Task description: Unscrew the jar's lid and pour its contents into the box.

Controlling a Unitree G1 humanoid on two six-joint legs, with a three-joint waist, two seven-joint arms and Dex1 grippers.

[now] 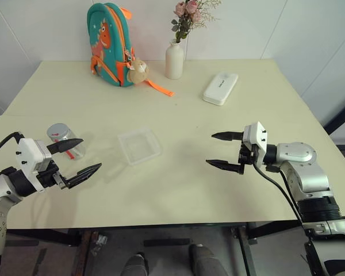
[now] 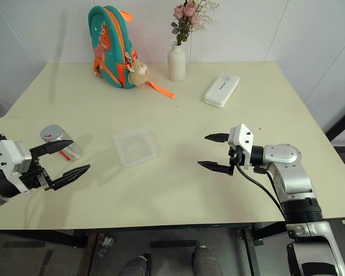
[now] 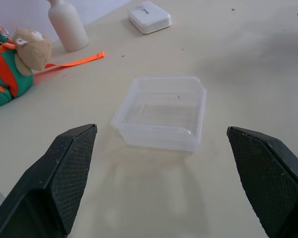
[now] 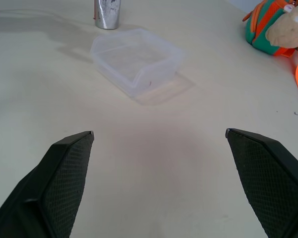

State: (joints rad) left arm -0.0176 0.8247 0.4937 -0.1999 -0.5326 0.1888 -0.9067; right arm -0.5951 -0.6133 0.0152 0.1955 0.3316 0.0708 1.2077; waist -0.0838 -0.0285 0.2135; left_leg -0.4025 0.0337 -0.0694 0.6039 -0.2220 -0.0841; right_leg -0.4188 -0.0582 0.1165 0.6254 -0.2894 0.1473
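While the jar point(image 4: 107, 11) stands beyond the box point(image 4: 137, 60), wrist-seen.

the left claw point(image 1: 73, 157) is held level, fingers spread wide, holding nothing. the right claw point(image 1: 223, 150) points toward it, likewise wide and bare.

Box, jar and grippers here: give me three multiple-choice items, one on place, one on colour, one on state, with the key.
1. Where does the box stand?
A. between the two grippers
B. beside the vase
C. on the backpack

2. What colour is the flat case?
A. red
B. white
C. black

3. How are the left gripper and right gripper?
A. both open, holding nothing
B. left shut on the jar
C. both shut

Key: 1 A, the box sits mid-table between them. 2 B, the case is plain white. 3 A, fingers are spread; the jar stands untouched.
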